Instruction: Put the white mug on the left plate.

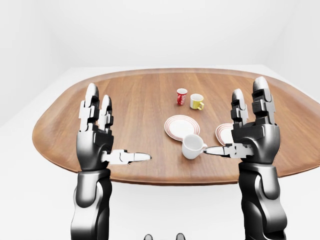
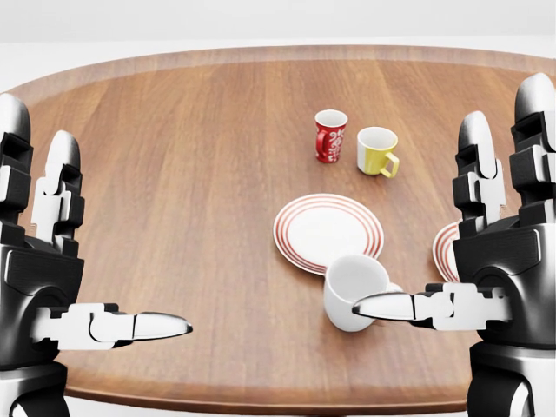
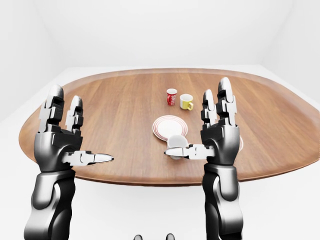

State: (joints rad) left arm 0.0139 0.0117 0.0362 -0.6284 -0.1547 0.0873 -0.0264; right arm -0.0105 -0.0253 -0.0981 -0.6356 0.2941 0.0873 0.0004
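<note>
Head view: wooden oval surface (image 2: pixel 174 156) fills the frame; white mug (image 2: pixel 352 291) stands upright just below the left plate (image 2: pixel 327 231), rim near or slightly overlapping the plate's lower edge, contact not clear; handle points right and is partly hidden by the right hand's thumb. Right plate (image 2: pixel 445 250) mostly hidden behind the right hand (image 2: pixel 495 252). Red mug (image 2: pixel 329 135) and yellow mug (image 2: pixel 376 149) stand side by side above the left plate, apart from it. Left hand (image 2: pixel 43 261) at the left edge, fingers (image 2: pixel 61 187) upright and spread, thumb pointing right, holding nothing. Right hand likewise spread, thumb pointing left across the white mug, not closed round it. Left-eye view: both arms raised over the near edge of the surface, palms facing each other, white mug between them but close by the right thumb tip; left hand well apart from it. Right-eye view: same layout, right thumb crosses the white mug; both hands empty and spread.
</note>
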